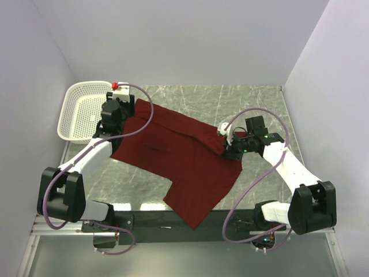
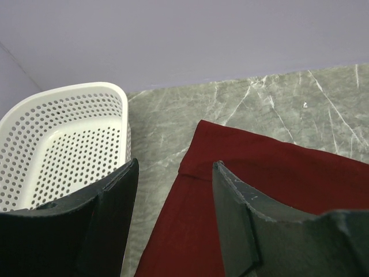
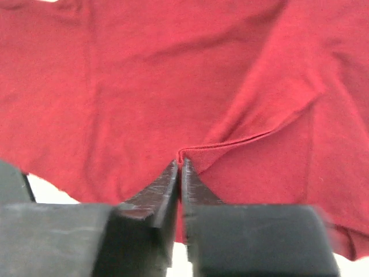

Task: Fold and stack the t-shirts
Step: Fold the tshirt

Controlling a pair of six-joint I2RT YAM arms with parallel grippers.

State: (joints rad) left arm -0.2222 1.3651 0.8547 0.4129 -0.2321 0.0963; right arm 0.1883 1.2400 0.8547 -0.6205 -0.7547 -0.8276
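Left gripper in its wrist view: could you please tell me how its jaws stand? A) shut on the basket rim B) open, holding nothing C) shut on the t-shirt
B: the left gripper has its fingers apart, with only the table and the edge of the maroon t-shirt showing through the gap.

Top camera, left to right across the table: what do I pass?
White perforated plastic basket → left arm's black tool, open → dark red short-sleeved cloth t-shirt, spread out → right arm's black tool, pinching the shirt's right edge.
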